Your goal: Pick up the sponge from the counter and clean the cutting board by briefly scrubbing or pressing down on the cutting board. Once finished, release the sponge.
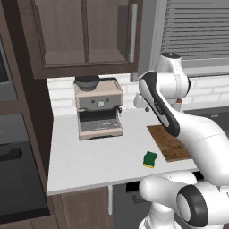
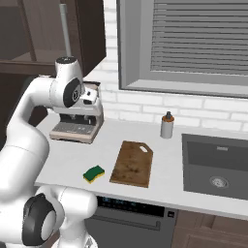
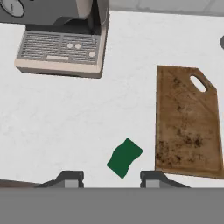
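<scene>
sponge (image 3: pixel 125 157) near counter (image 3: pixel 65 127) front edge, apart from cutting board (image 3: pixel 188 120) | gripper (image 3: pixel 111 179) above, empty, fingers wide apart

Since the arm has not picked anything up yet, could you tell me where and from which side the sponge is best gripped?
Grip the sponge across its two long sides, coming straight down from above. It lies flat on the counter, green face up, turned at an angle to the cutting board and apart from it, with free counter all around. The wrist would likely need turning so the jaws line up with those slanted sides.
</scene>
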Available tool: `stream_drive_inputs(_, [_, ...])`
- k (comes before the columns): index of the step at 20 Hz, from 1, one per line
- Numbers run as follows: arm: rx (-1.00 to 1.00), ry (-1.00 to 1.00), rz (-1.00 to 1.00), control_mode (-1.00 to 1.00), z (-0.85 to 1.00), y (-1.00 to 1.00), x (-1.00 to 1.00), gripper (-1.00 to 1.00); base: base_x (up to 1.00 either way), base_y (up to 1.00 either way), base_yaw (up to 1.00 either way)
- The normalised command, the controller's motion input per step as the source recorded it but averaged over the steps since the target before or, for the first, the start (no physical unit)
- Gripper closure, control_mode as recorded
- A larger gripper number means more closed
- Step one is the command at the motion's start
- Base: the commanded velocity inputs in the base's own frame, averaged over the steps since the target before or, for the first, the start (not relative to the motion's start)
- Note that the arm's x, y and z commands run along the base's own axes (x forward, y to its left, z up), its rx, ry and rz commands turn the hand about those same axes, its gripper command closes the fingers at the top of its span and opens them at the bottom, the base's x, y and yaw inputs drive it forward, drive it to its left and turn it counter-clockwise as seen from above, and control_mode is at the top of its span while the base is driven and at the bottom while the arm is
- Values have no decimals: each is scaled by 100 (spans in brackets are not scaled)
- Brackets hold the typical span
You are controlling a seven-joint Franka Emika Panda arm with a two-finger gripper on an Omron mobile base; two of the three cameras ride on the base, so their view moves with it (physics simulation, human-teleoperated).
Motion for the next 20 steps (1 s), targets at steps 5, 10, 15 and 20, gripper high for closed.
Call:
stream_drive_inputs(5, [0,1,-1,-100,-8,0,-15,-100,0,0,0])
stream_drive_inputs(10, [0,5,-10,-100,-34,-10,-46,-100,0,0,0])
stream_drive_inputs(15, [0,10,-16,-100,-51,-8,-32,-100,0,0,0])
stream_drive_inputs(20, [1,8,-24,-100,-47,-12,-6,-100,0,0,0])
